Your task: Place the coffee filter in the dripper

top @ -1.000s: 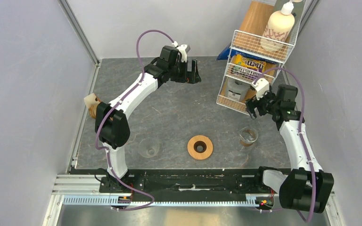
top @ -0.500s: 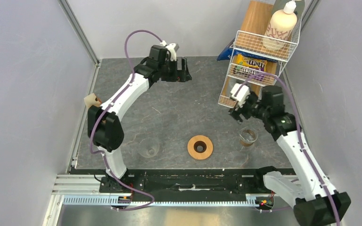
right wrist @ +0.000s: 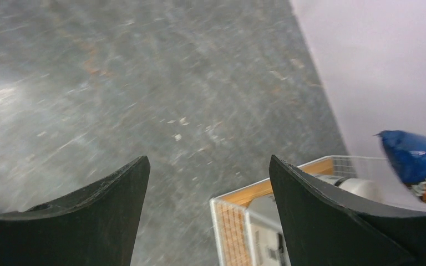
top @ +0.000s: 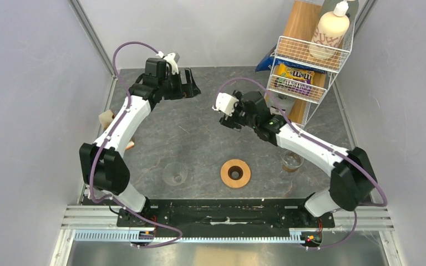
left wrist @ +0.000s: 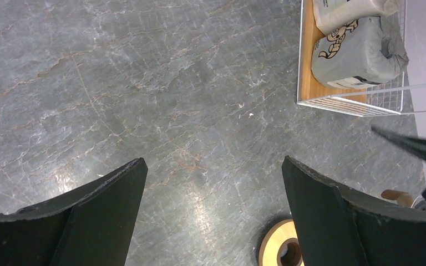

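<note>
The right arm has swung off the wire rack (top: 305,66) toward the bench's far middle, and the right hand (top: 228,118) is spread and empty. The left hand (top: 190,83), spread wide and also empty, has drifted toward the far-left corner. The dripper (top: 235,173) lies by the near edge, its glass cone (top: 176,175) apart to the left. I cannot surely find the coffee filter; a tan scrap (top: 128,145) at the left edge may be it, so the pickup looks unstarted.

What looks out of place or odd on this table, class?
The wooden ring lies flat on the table on its own, apart from the clear glass cone to its left. They look meant to sit together, so the set seems taken apart. Nothing appears spilled or broken.
</note>
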Tool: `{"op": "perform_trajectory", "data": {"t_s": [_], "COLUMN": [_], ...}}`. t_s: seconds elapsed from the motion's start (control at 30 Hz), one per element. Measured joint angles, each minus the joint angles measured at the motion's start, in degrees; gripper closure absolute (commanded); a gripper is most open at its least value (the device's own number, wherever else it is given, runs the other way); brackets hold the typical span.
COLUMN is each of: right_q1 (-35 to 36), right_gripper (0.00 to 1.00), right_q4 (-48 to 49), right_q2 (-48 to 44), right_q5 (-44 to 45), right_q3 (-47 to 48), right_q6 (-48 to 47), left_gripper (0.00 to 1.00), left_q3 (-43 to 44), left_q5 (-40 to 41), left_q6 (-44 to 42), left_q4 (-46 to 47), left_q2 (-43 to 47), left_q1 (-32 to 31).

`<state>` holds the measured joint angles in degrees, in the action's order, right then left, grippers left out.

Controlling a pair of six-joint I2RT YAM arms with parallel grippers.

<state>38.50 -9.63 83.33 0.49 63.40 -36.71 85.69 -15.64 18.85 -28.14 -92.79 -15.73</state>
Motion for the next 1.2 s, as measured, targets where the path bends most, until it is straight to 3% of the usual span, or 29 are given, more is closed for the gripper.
{"op": "perform_trajectory", "data": {"t_s": [0.23,0.7,0.97,1.2], "right_q1": [-0.7,-6.9,-8.5,-12.9], "right_gripper": [0.12,0.13,0.14,0.14], "right_q4": [11.2,20.7,22.4,20.2], "right_q2": [8.4,10.6,9.0,-0.2], "right_q5": [8.6,16.0,13.7,8.2], "right_q3": [1.1,-2.9,-7.9,-14.9], "right_q6": [-8.7,-25.9,-31.4,-33.0], "left_gripper": [0.01,0.01,0.01,0.01], "left_q3": [-1.7,-1.7,-1.7,-1.7], "left_q5": [0.0,-1.2,-1.5,-1.9], "left_q6": [0.0,0.0,0.0,0.0], "left_q4": [0.0,0.0,0.0,0.0], "left_q2": [2.4,2.4,2.4,2.3], "left_q1": [1.2,1.8,1.8,1.8]}}
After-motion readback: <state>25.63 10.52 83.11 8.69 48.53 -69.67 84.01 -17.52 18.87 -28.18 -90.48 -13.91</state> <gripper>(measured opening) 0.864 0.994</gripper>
